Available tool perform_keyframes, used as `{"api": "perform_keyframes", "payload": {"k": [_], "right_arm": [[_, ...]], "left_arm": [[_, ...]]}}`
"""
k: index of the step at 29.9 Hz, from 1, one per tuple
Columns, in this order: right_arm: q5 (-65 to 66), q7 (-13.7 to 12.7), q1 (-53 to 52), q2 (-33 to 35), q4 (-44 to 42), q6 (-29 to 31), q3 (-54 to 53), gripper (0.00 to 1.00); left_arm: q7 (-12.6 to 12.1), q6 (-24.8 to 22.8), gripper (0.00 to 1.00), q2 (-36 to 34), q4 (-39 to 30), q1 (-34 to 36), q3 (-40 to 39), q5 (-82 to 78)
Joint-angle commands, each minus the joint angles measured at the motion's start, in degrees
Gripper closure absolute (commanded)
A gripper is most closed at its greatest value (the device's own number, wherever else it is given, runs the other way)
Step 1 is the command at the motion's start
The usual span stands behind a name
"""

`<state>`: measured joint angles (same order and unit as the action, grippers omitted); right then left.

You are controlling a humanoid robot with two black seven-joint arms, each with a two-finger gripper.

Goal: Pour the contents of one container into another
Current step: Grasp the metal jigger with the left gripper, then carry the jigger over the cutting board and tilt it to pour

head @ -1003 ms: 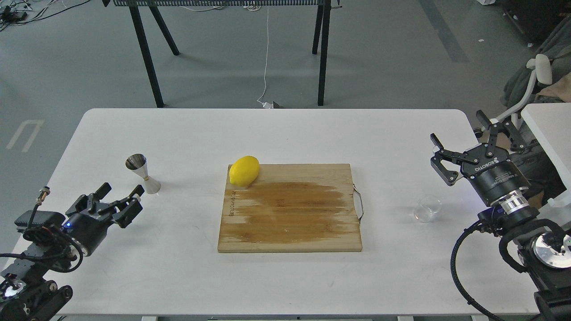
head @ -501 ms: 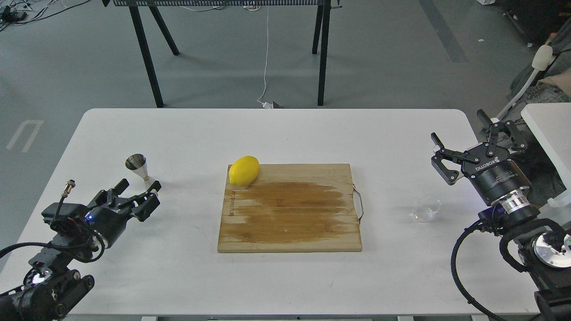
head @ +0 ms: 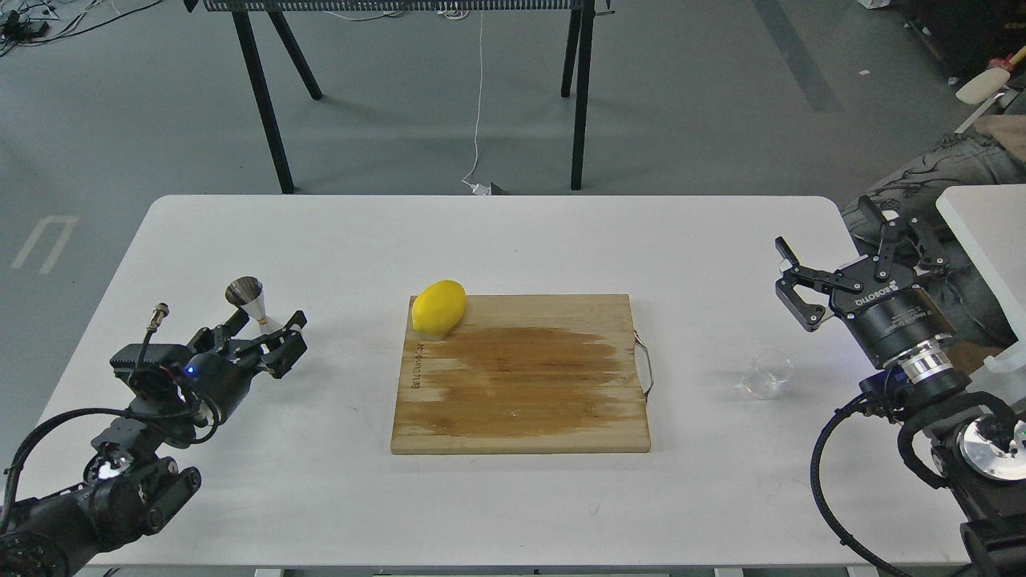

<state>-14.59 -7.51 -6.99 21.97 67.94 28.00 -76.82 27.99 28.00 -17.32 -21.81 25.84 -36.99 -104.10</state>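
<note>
From above, the shiny jigger (head: 255,308) stands on the white table (head: 513,240), far left. The left gripper (head: 267,338) is spread wide with the jigger's foot between its fingers, not squeezing it. The clear glass cup (head: 767,374) sits far right, near the wide-open right gripper (head: 834,248). A lemon (head: 438,307) rests on the wooden board's (head: 521,377) corner.

Yellow lemon (head: 438,306), brown streaked board (head: 521,373), white table (head: 497,240)

Shiny metal jigger (head: 251,303); clear glass cup (head: 767,374); wooden board (head: 521,373)
</note>
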Motion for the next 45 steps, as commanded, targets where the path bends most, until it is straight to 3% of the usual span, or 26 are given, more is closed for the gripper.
{"api": "perform_keyframes", "payload": {"k": [1, 6, 12, 15, 18, 23, 37, 45], "right_arm": [[0.0, 0.0, 0.1, 0.0, 0.1, 0.0, 0.0, 0.01], [-0.1, 0.0, 0.1, 0.0, 0.3, 0.0, -0.1, 0.01], [-0.1, 0.0, 0.2, 0.0, 0.3, 0.0, -0.1, 0.01], [-0.1, 0.0, 0.2, 0.0, 0.3, 0.0, -0.1, 0.01], [-0.1, 0.0, 0.2, 0.0, 0.3, 0.0, 0.0, 0.01], [-0.1, 0.0, 0.3, 0.0, 0.2, 0.0, 0.0, 0.01], [-0.1, 0.0, 0.7, 0.0, 0.2, 0.0, 0.0, 0.01], [0.0, 0.0, 0.2, 0.0, -0.1, 0.0, -0.1, 0.01]], "left_arm": [[0.0, 0.0, 0.02, 1.1, 1.9, 1.3, 0.3, 0.6], [0.0, 0.0, 0.06, 2.6, 4.0, 2.5, 0.3, 0.7], [0.0, 0.0, 0.25, 3.6, 7.8, 3.3, 0.3, 0.6], [0.0, 0.0, 0.43, 4.2, 9.7, 3.7, 0.9, 0.6], [0.0, 0.0, 0.7, 4.8, 11.1, 3.8, 1.0, 0.8], [0.0, 0.0, 0.92, 4.9, 11.5, 4.2, 1.0, 2.1], [0.0, 0.0, 1.0, 4.8, 9.4, 5.4, 0.9, 3.6], [0.0, 0.0, 0.94, 2.9, -10.6, 14.0, 1.7, 2.9]]}}
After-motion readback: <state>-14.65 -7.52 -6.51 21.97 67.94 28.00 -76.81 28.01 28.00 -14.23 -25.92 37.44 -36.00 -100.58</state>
